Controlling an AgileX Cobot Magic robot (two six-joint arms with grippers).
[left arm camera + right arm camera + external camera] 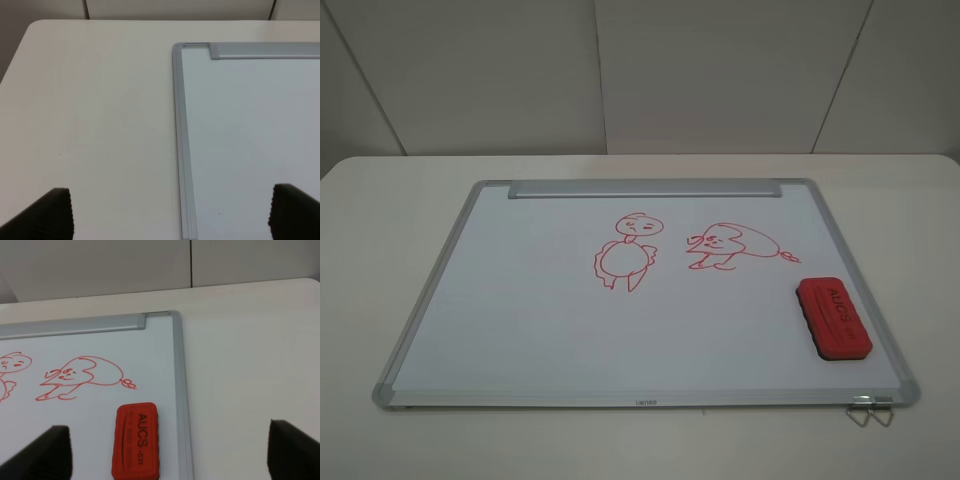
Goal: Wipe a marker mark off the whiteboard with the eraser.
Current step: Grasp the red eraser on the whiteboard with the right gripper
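Note:
The whiteboard (520,310) lies flat on the table with its tray strip (645,188) along the far edge. The marker mark (625,252), a red round-bellied figure, is drawn near the board's middle; only its edge (10,371) shows in the right wrist view. The red eraser (833,316) rests on the board by its right frame, lettering up. My right gripper (170,452) is open and hangs high and well back from the eraser (136,447). My left gripper (172,216) is open, high and short of the board, facing its left frame (182,150). Neither gripper appears in the exterior view.
A second red drawing, a sideways heart-shaped creature with a tail (732,246), sits right of the figure and beyond the eraser. A metal clip (871,410) pokes out under the board's near right corner. White table (400,190) surrounds the board.

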